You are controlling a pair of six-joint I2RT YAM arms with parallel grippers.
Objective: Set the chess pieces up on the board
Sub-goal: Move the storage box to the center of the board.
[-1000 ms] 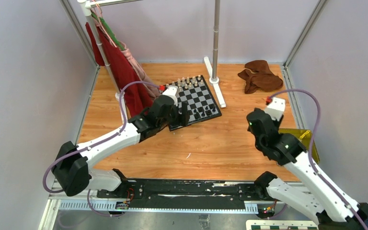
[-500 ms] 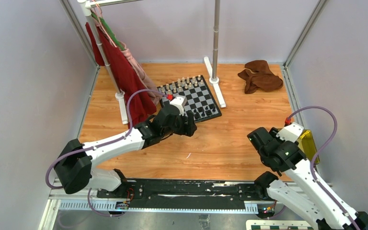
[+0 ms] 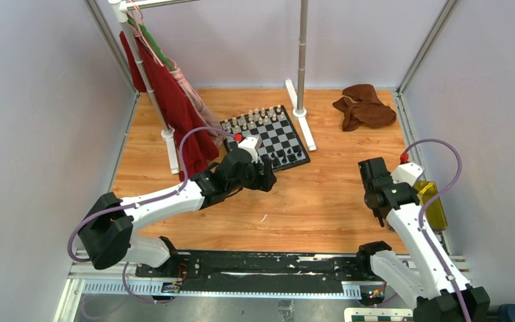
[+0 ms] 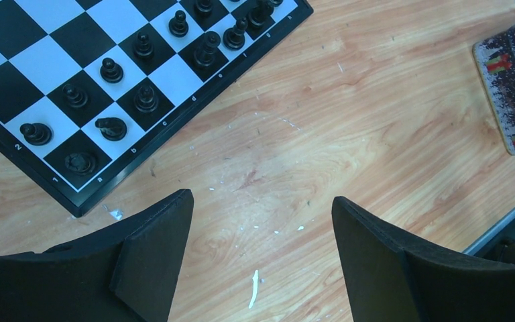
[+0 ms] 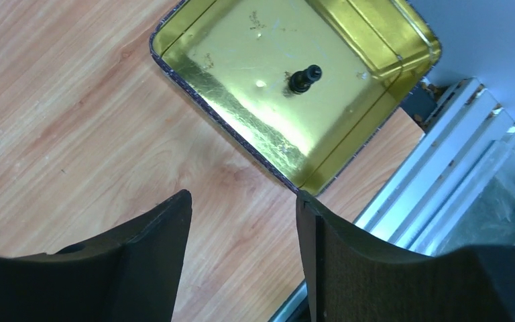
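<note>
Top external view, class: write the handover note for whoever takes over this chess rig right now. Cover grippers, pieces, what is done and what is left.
Left gripper: open, empty, over the table just off the board edge.
Right gripper: open, empty, beside the gold tin.
Done: cream pieces line the far side, black pieces fill the near two rows.
Left: one black piece lies in the tin and needs placing. No black pawn on the board looks tipped.

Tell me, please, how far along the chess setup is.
Mostly done: cream pieces line the board's far edge, black pieces occupy its near rows. Nothing is in hand; left gripper and right gripper are open. Left: one black piece lying in the gold tin.
</note>
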